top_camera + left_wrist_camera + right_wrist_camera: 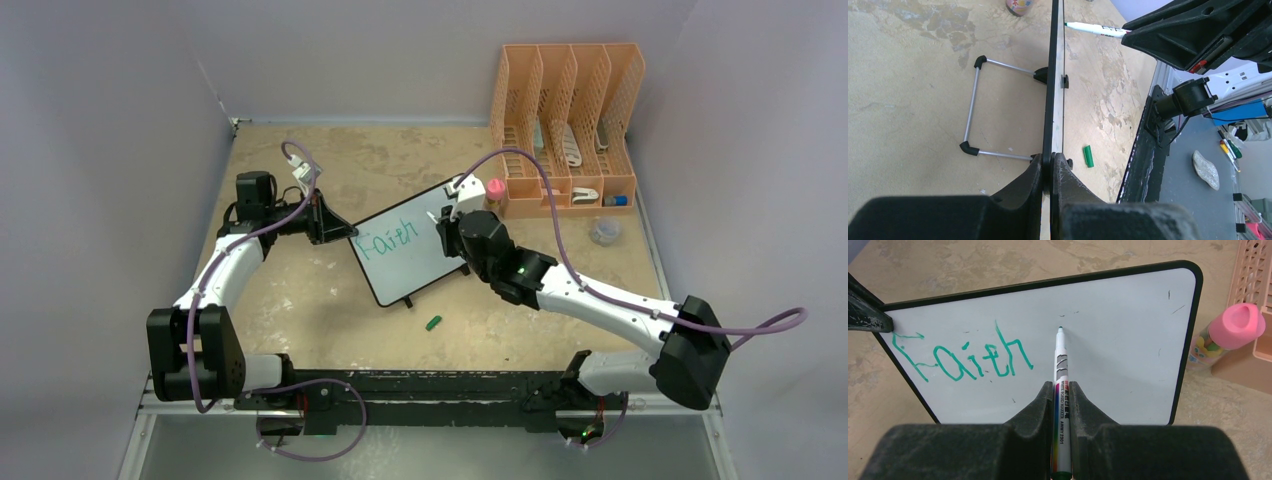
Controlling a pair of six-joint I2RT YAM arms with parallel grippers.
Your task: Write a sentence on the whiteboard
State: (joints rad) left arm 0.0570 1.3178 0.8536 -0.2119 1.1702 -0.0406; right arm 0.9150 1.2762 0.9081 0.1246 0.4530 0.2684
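Top view puts the whiteboard [410,252] mid-table, angled, between the two arms, with its far right corner near a pink-capped bottle [494,189] and the orange file rack [565,120]. A loose green cap [433,322] lies on the table [300,300] just in front of the board. From up there I can't read either set of fingers. The left wrist view settles the left gripper [1053,162]: fingers clamped on the board's thin black edge, board seen edge-on, propped on a wire stand [973,107] that barely shows in the top view. The right wrist view settles the right gripper [1062,390]: fingers pinched on a marker [1060,357], barrel pointing away toward the board face. That view reads the sentence [963,360] clearly: just "Faith" in green on the left half, with the marker tip right of the "h". It can't show contact; side-on in the left wrist view, the tip sits right at the face, touching or a hair off, can't tell which.
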